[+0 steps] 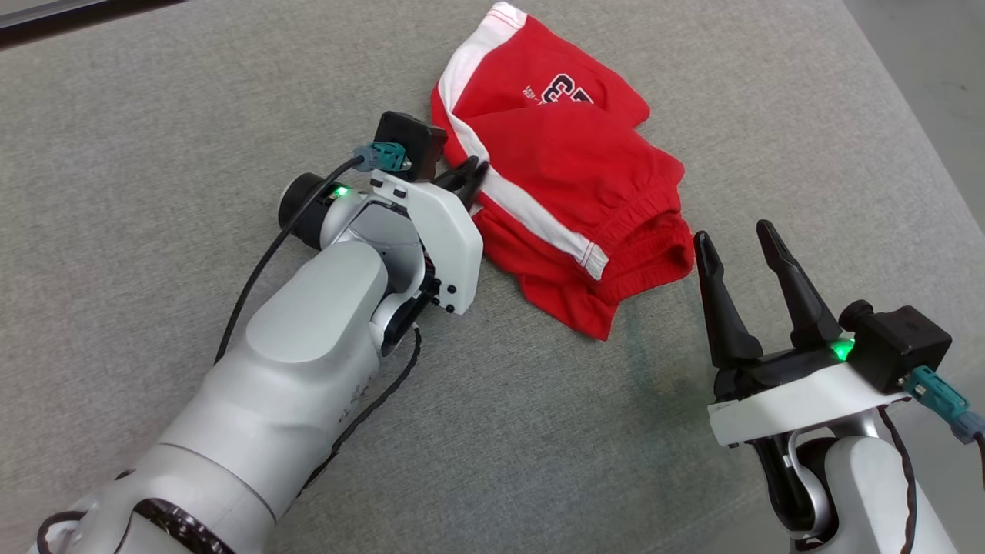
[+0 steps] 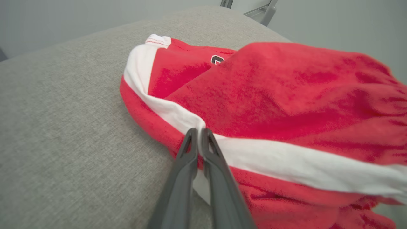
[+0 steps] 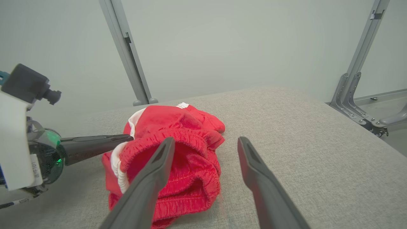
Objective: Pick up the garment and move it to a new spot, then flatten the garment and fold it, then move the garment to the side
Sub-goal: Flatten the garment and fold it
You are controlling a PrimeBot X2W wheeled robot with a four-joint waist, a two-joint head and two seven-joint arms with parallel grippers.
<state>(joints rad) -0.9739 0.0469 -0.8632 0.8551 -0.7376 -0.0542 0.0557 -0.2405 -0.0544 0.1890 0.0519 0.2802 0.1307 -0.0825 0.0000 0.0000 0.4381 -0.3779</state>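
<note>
The garment point(image 1: 569, 185) is a pair of red shorts with white side stripes and a dark printed number, lying crumpled on the grey cloth surface. In the left wrist view the garment point(image 2: 286, 105) fills the right half. My left gripper point(image 1: 471, 175) is at its left edge, and there my left gripper point(image 2: 198, 132) is shut on a fold of the white stripe. My right gripper point(image 1: 736, 235) stands open just right of the elastic waistband, holding nothing. From the right wrist, my right gripper point(image 3: 206, 142) has its left finger in front of the garment point(image 3: 171, 149).
The grey cloth surface point(image 1: 154, 154) spreads widely to the left and front. Its right edge point(image 1: 916, 92) drops off at the far right. Metal frame posts point(image 3: 127, 51) and a bracket point(image 3: 356, 95) stand beyond the far edge.
</note>
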